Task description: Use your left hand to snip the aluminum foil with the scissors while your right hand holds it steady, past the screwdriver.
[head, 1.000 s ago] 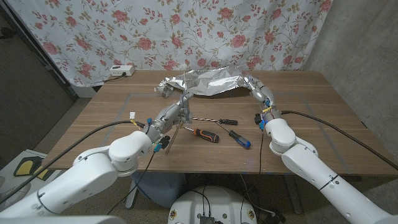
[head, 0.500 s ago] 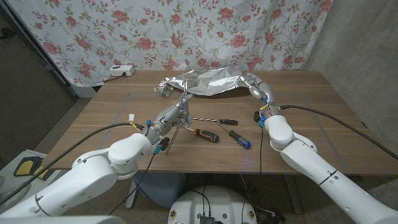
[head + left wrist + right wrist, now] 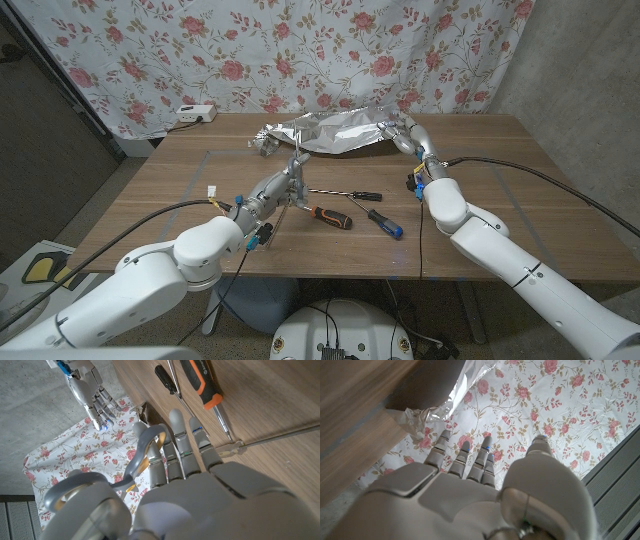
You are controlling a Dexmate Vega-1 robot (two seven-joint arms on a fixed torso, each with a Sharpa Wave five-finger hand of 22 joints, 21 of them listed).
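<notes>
Head view: a wooden table is seen before a floral curtain. Crumpled aluminum foil is spread along the table's far edge, at about 12 o'clock from table centre. The left hand is raised near table centre with scissors gripped, blades pointed up toward the foil but apart from it. In the left wrist view the grey scissor handles are seen looped around the fingers. The right hand is placed at the foil's end, at about 1 o'clock, fingers extended and narrowly spread; whether the foil is actually gripped cannot be told. In the right wrist view the fingers are seen just beside the foil's edge. Three screwdrivers are laid between the arms: an orange-handled screwdriver at about 5 o'clock from the scissors, a black-handled screwdriver at 3 o'clock from them, a blue-handled screwdriver at 4 o'clock. A white power strip is seen at the far left corner, about 10 o'clock.
</notes>
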